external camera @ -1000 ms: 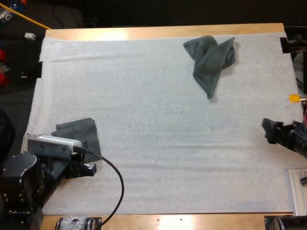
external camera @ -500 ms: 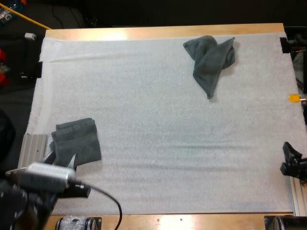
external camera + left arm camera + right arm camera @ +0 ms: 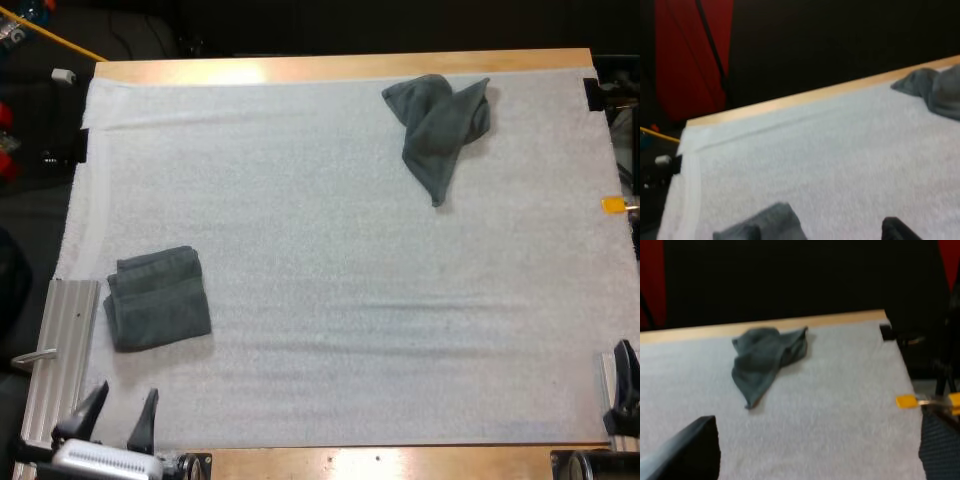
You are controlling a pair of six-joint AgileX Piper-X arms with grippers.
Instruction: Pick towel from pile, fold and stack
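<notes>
Found left claw at near edge of white mat, fingers wide apart, empty. Found right claw at near right side, also spread wide, holding nothing. Noted folded towel flat on mat just beyond left claw, clear of it: judged one towel done, stack begun. Noted crumpled towel near far edge of worktop, well apart from both claws, not yet picked. Judged left to do: pick, fold, put on folded towel.

The folded towel and the right gripper are each cut off by a picture's edge.
</notes>
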